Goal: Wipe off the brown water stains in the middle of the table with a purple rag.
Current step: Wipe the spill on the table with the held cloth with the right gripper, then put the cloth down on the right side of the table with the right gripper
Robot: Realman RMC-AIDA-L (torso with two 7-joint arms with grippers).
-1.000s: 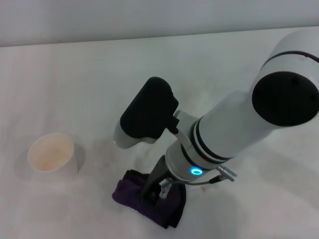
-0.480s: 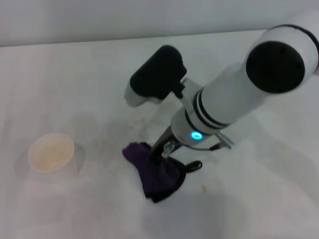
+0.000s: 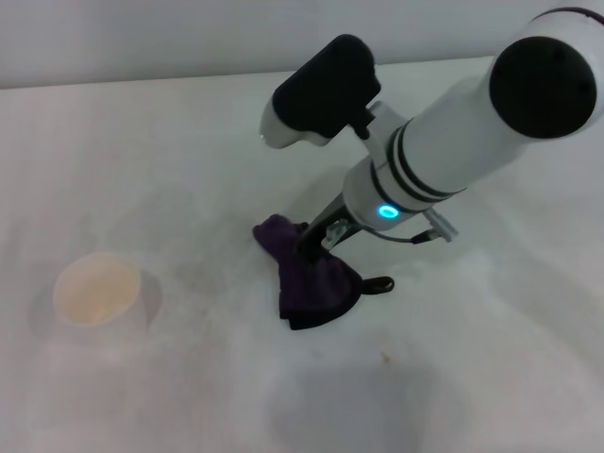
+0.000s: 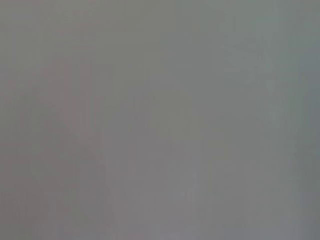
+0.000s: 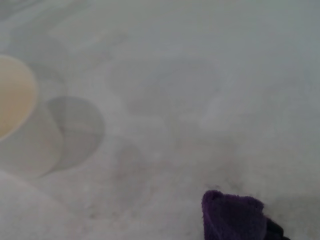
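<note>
The purple rag (image 3: 315, 281) lies bunched on the white table (image 3: 170, 160) near its middle, its black loop (image 3: 380, 283) sticking out on the right side. My right gripper (image 3: 312, 245) comes down from the white arm and is shut on the rag's far part, pressing it to the table. One corner of the rag shows in the right wrist view (image 5: 232, 217). A tiny tan-brown stain shows in front of the rag; only faint grey smudges (image 3: 203, 269) lie left of the rag. My left gripper is out of view, and its wrist view shows only plain grey.
A pale paper cup (image 3: 97, 293) stands at the left of the table and also shows in the right wrist view (image 5: 15, 107). A tiny tan speck (image 3: 384, 357) lies in front of the rag. The table's far edge (image 3: 142, 83) meets a grey wall.
My right gripper has dragged the rag across the table, away from the front edge toward the back and a little to the right. The cup has not moved.
</note>
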